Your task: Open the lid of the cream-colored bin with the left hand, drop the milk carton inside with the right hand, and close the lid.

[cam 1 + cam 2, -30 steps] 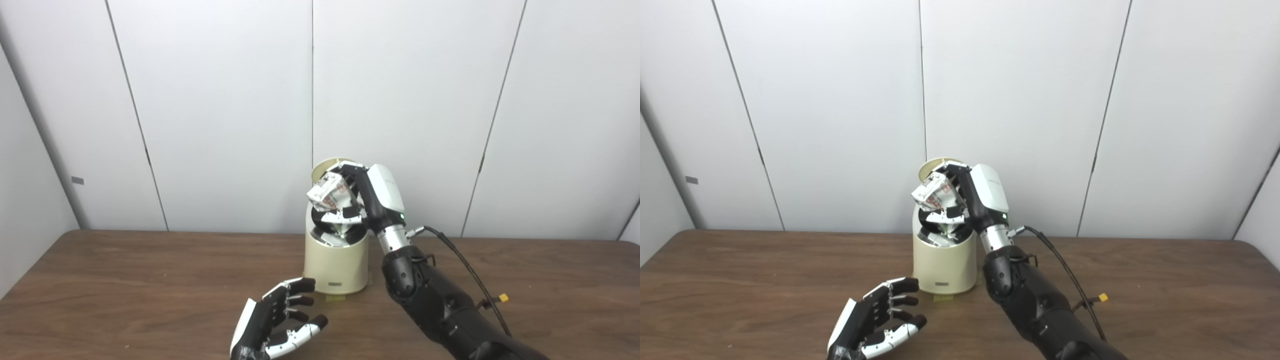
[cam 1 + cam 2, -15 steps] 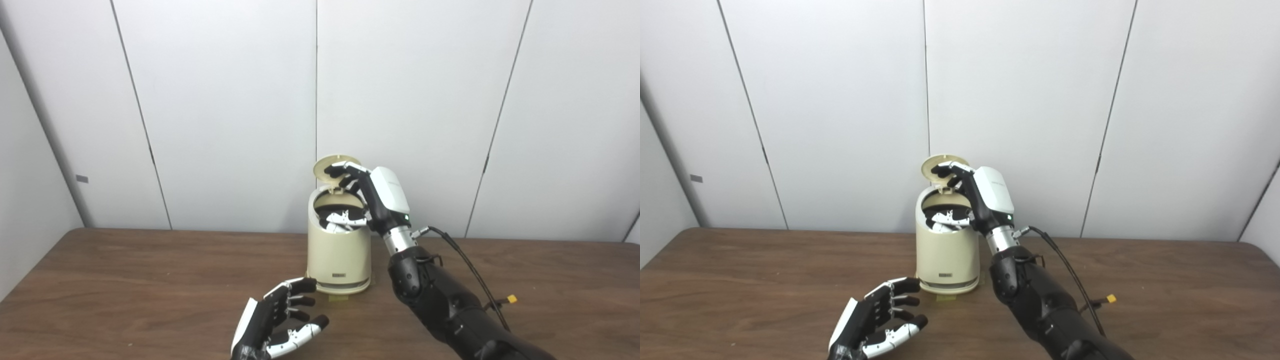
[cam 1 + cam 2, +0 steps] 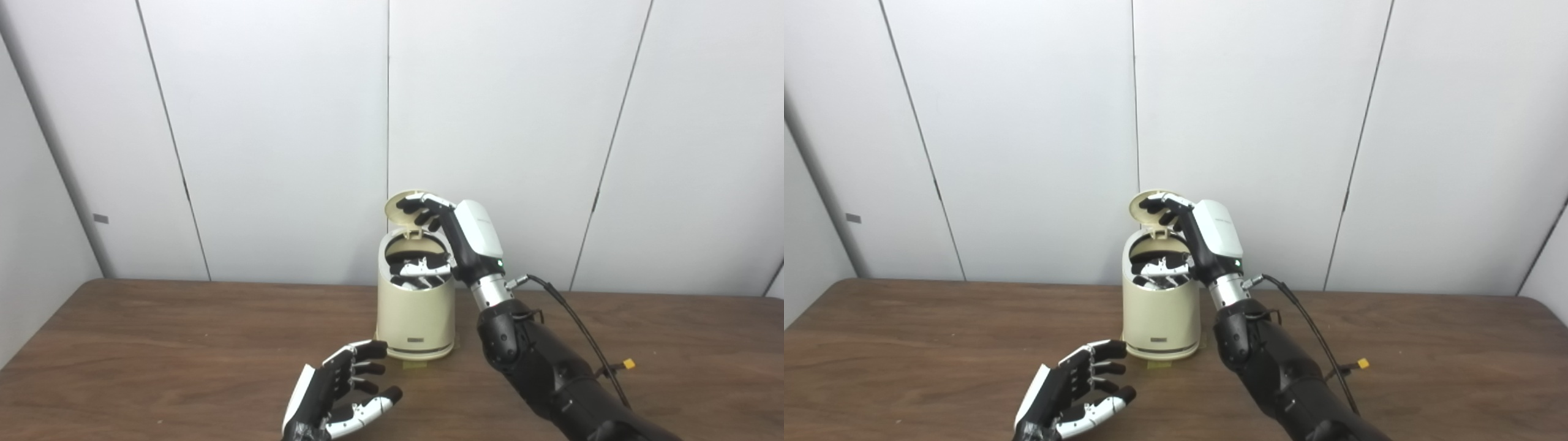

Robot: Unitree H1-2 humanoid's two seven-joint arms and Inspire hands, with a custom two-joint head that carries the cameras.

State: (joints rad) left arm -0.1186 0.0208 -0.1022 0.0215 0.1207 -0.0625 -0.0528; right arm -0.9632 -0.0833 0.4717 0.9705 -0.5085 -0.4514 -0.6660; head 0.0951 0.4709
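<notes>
Right hand (image 3: 456,236) is up at the cream bin (image 3: 416,312), fingers (image 3: 419,211) spread and reaching over the mouth to the raised lid (image 3: 401,205); fingertips look to be touching the lid's inner face or top edge, can't tell which. It holds nothing, thumb sits low across the opening. Milk carton isn't visible anywhere on the table (image 3: 153,343); my read is it's already inside the bin, but the dark interior is mostly blocked by the thumb so I can't confirm. Lid stands nearly upright, hinged at the back of the rim, facing toward the robot. Left hand (image 3: 340,395) rests low on the table in front of the bin and a bit to its left, palm facing right, fingers loosely curled and apart, empty, near the bin base but not touching. Key relation for the close: lid is above and behind the opening, so it has to swing forward and down toward the robot. The right hand is already on it, left is well below and apart. Judgement: only the close is left, right hand is far better placed. Risk: thumb in the mouth gets trapped under the lid, or a push shifts the light bin backward.
</notes>
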